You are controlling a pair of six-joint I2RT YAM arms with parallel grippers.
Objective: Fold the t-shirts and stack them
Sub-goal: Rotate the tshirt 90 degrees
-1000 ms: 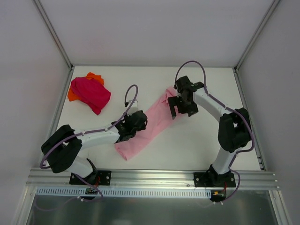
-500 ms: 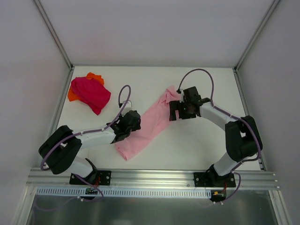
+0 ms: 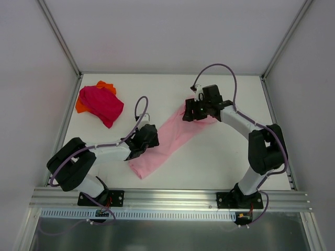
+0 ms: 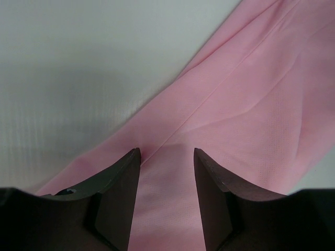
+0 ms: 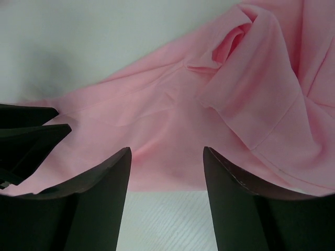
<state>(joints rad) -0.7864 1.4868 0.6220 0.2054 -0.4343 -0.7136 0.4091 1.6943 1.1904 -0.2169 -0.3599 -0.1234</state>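
The light pink t-shirt (image 3: 166, 138) lies folded into a long strip, slanting across the middle of the table. My left gripper (image 3: 153, 133) hovers low over the strip's left edge, jaws open, with flat pink cloth (image 4: 225, 104) under the gap (image 4: 166, 157). My right gripper (image 3: 188, 113) is at the strip's far upper end, open, with the cloth's edge (image 5: 172, 172) and bare table between its fingers (image 5: 121, 167). A rumpled sleeve fold (image 5: 246, 104) lies just beyond. The magenta t-shirt (image 3: 102, 103) sits on the orange t-shirt (image 3: 107, 84) at the back left.
The white table (image 3: 225, 151) is boxed in by pale walls on three sides, with metal posts (image 3: 60, 36) at the back corners. An aluminium rail (image 3: 167, 196) runs along the near edge by the arm bases.
My right gripper has swung left and toward the back, down onto the pink strip's upper end. My left gripper has stayed almost still on the strip's left edge.
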